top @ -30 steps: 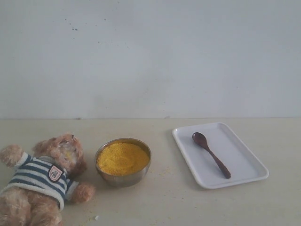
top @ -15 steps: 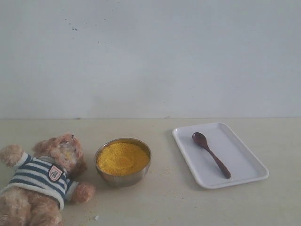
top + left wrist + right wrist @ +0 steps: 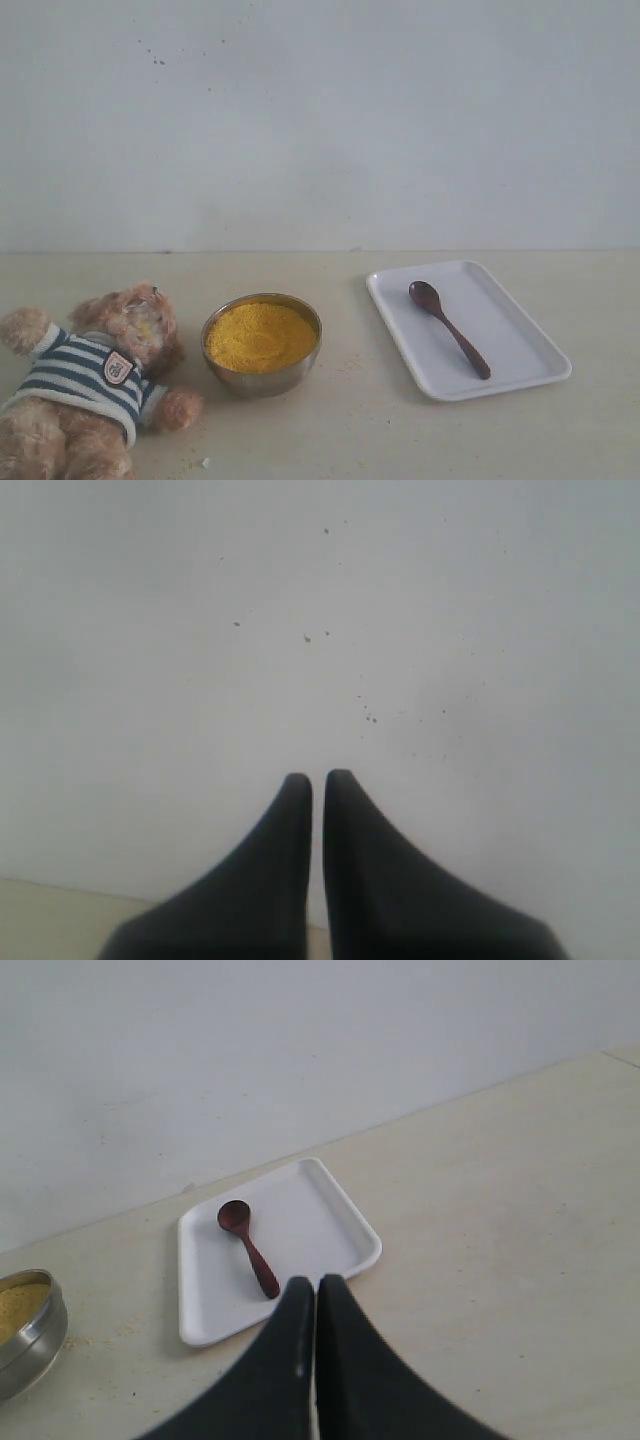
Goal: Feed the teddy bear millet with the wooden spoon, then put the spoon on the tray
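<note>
The teddy bear lies on its back at the table's left, in its striped shirt. Beside it stands the steel bowl heaped with yellow millet. On the right, the wooden spoon lies diagonally inside the white tray. Neither arm shows in the exterior view. My right gripper is shut and holds nothing, high above the table near the tray, with the spoon beyond its tips. My left gripper is shut, empty, and faces the bare wall.
A pale wall stands right behind the table. A few scattered grains lie on the tabletop around the bowl and near the bear's feet.
</note>
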Available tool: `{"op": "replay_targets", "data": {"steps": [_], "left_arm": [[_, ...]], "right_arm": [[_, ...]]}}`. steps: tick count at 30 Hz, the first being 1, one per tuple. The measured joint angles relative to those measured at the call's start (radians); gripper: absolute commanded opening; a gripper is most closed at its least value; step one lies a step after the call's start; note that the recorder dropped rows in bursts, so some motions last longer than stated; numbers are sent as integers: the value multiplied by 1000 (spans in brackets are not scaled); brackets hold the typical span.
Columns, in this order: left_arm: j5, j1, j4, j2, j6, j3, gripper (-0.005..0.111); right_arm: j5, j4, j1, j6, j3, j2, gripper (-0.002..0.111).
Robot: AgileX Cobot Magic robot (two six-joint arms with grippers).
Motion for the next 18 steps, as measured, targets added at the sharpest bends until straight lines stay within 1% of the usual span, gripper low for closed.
{"op": "replay_targets", "data": {"steps": [7,12,18], "left_arm": [[-15,-5,11,-85,42,83,4],[-9,-28,11,-145,76,187,4],[-98,-31,11,-161,93,258,4]], "right_arm": [[0,0,0,0,0,0,0],[0,0,0,0,0,0,0],[0,0,0,0,0,0,0]]}}
